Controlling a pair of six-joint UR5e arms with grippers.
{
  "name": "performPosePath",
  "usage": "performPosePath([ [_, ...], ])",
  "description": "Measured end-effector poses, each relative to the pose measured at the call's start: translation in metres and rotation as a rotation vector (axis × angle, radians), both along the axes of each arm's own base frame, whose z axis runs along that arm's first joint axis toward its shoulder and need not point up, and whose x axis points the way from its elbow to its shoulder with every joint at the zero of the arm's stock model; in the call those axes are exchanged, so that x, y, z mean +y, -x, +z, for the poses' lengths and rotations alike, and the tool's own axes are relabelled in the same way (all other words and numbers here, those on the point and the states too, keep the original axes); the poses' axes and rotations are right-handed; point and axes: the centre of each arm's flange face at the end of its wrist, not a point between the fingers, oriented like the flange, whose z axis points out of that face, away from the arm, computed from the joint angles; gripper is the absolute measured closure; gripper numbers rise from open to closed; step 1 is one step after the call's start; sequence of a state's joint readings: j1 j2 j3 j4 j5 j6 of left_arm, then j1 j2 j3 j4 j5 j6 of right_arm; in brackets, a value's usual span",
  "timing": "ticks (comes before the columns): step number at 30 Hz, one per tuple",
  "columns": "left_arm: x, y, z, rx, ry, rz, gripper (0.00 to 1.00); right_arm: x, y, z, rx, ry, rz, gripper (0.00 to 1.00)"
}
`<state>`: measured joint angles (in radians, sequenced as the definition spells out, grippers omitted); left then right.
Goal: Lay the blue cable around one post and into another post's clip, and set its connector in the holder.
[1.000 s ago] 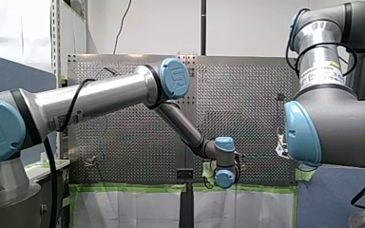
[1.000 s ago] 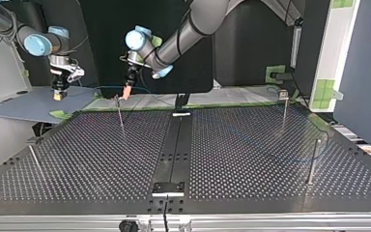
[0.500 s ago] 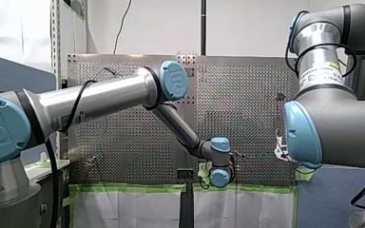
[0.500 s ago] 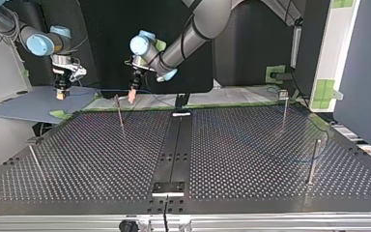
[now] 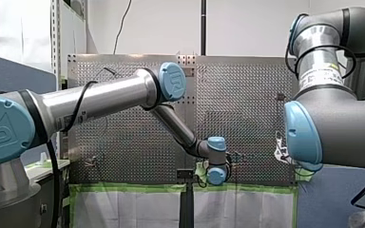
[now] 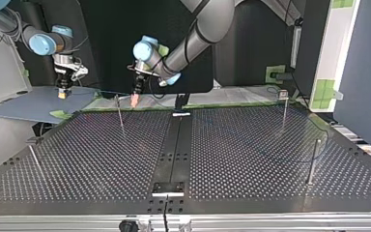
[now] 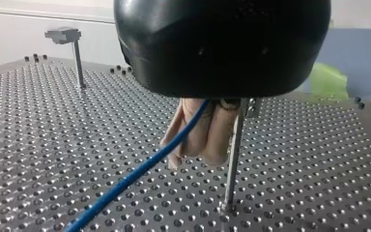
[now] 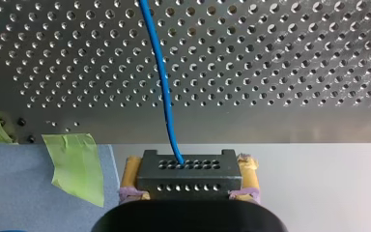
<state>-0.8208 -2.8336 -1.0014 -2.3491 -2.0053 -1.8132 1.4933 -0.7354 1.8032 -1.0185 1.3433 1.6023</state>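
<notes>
My left hand (image 7: 195,155) has its beige pads pressed together on the cable (image 7: 140,169), pinching it just beside a thin post (image 7: 234,154) that stands on the bench (image 7: 53,145). From the pinch the cable trails off over the holes. My right hand (image 8: 188,162), just off the bench's edge, clamps a black perforated block, probably the connector (image 8: 188,181), between yellow pads. The cable leaves that block across the bench. In the top view it stretches between both hands.
</notes>
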Motion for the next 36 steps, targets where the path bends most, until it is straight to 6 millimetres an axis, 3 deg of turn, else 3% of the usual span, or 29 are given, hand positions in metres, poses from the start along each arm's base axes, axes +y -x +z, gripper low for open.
performPosePath([
  [36, 0.022, -0.016, -0.01, 0.062, 0.018, 0.01, 1.0, -0.002, -0.011, -0.009, -0.027, 0.018, 0.034, 1.0],
])
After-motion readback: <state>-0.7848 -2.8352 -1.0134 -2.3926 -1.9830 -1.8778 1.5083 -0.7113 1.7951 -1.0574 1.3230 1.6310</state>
